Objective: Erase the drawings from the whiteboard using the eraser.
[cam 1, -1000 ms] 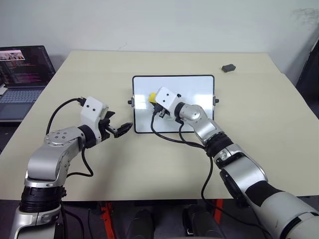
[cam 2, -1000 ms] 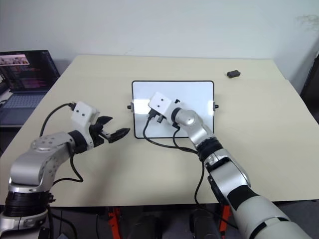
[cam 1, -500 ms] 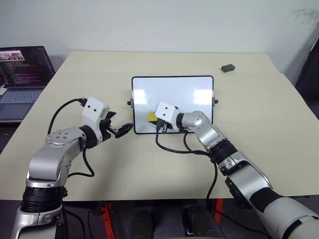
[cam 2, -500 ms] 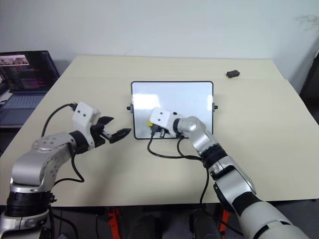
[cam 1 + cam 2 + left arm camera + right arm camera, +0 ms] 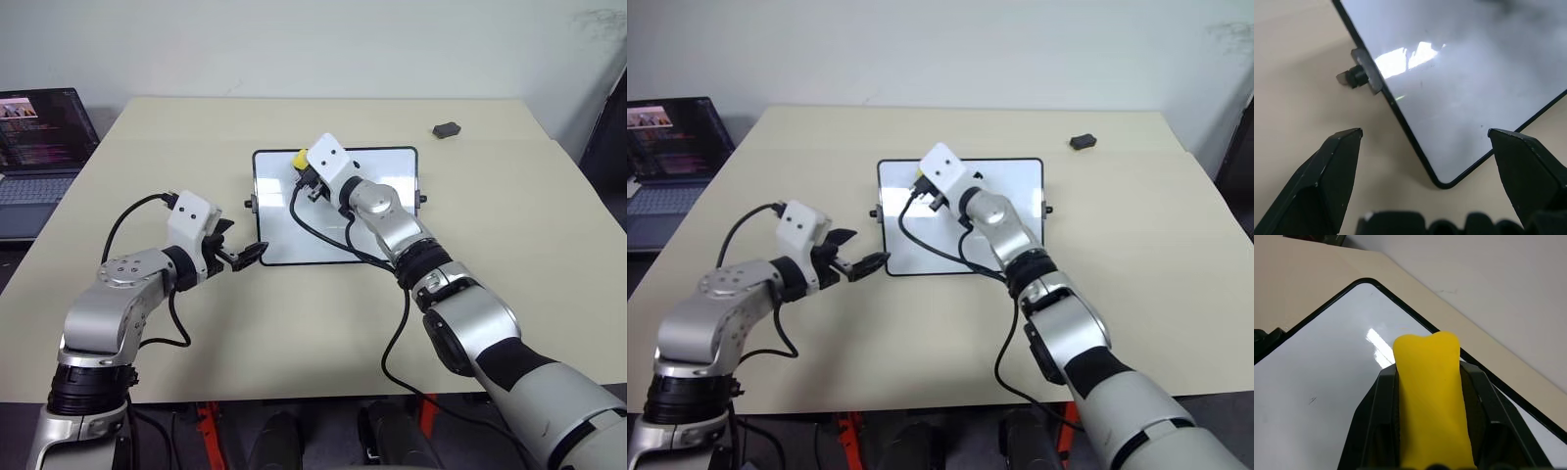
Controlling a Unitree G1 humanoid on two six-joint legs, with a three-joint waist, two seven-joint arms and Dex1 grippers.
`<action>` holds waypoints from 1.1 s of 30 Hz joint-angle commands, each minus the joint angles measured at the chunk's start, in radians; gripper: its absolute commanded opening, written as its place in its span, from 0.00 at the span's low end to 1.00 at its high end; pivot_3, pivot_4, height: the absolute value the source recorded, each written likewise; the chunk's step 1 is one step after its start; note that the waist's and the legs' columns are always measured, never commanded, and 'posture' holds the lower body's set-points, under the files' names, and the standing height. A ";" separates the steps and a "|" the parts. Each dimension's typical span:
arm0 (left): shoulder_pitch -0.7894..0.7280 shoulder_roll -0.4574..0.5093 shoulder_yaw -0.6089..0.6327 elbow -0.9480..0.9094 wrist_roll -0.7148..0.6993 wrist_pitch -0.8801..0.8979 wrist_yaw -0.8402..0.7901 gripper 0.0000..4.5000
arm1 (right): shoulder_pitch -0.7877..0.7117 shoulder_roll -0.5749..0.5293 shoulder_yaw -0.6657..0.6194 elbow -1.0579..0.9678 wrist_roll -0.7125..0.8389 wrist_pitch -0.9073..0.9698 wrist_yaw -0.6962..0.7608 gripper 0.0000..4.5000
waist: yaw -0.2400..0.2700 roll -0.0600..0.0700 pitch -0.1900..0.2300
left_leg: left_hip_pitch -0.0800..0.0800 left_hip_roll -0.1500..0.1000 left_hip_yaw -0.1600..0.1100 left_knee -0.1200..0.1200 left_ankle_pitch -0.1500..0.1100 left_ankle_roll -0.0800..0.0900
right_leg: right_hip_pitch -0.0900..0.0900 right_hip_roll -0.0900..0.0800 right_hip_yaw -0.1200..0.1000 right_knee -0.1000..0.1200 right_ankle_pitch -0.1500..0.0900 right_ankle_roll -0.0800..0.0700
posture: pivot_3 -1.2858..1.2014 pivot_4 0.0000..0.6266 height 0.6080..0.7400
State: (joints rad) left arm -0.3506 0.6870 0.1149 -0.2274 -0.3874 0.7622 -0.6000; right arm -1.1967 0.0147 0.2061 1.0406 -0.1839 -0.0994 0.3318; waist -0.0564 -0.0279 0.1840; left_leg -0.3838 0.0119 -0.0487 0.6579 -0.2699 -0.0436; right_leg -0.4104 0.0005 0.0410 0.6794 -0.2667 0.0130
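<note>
One whiteboard [image 5: 377, 211] flat at table [image 5: 294, 323] centre; one yellow eraser [image 5: 1431, 401] pinched in right gripper [image 5: 303, 168], over board's far left corner; left gripper [image 5: 247, 256] spread wide, holding nothing, just beside board's near left corner; one laptop [image 5: 39, 147] far left; one small dark lump [image 5: 447, 129] far right.

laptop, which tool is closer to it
Left. The left tool hangs open over the table by the whiteboard's near left corner, on the laptop's side. The right tool, shut on the eraser, is over the board's far edge.
</note>
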 commanded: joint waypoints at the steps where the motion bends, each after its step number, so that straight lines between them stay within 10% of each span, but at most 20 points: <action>1: -0.014 0.006 0.010 -0.024 0.001 -0.008 -0.001 1.00 | 0.053 0.007 0.057 0.015 -0.037 0.027 0.093 0.28 | -0.001 0.000 0.000 | 0.002 0.000 0.000 0.000 0.000 0.000 | 0.001 0.000 0.000 0.001 0.000 0.000 | 0.52 0.24 1.00; 17: -0.049 -0.013 -0.012 -0.004 0.002 -0.018 -0.002 1.00 | 0.167 -0.046 0.077 -0.289 -0.034 0.076 0.195 0.28 | 0.004 0.000 0.000 | 0.003 0.000 -0.002 0.002 0.001 0.001 | 0.004 0.001 -0.002 0.001 0.000 0.000 | 0.52 0.24 1.00; 26: -0.084 -0.014 -0.073 -0.122 -0.077 -0.035 -0.146 1.00 | 0.591 -0.213 -0.230 -1.255 0.232 0.703 0.191 0.28 | 0.031 0.000 0.000 | -0.016 -0.001 -0.005 0.003 0.000 0.000 | -0.011 -0.002 -0.004 0.000 0.000 0.001 | 0.52 0.24 1.00; 33: -0.161 -0.016 -0.198 -0.130 -0.110 -0.078 -0.324 1.00 | 0.925 -0.230 -0.386 -1.628 0.280 1.006 0.050 0.28 | 0.023 0.001 0.000 | -0.014 -0.002 -0.002 0.003 0.000 0.000 | -0.010 -0.001 -0.002 0.001 -0.001 0.002 | 0.52 0.24 1.00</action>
State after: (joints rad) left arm -0.4924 0.6690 -0.0631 -0.3392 -0.4864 0.7124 -0.8793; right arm -0.2850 -0.2236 -0.1408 -0.4963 0.0842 0.8695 0.4270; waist -0.0339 -0.0274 0.1843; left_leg -0.3972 0.0100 -0.0499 0.6608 -0.2698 -0.0436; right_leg -0.4203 -0.0002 0.0396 0.6804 -0.2680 0.0147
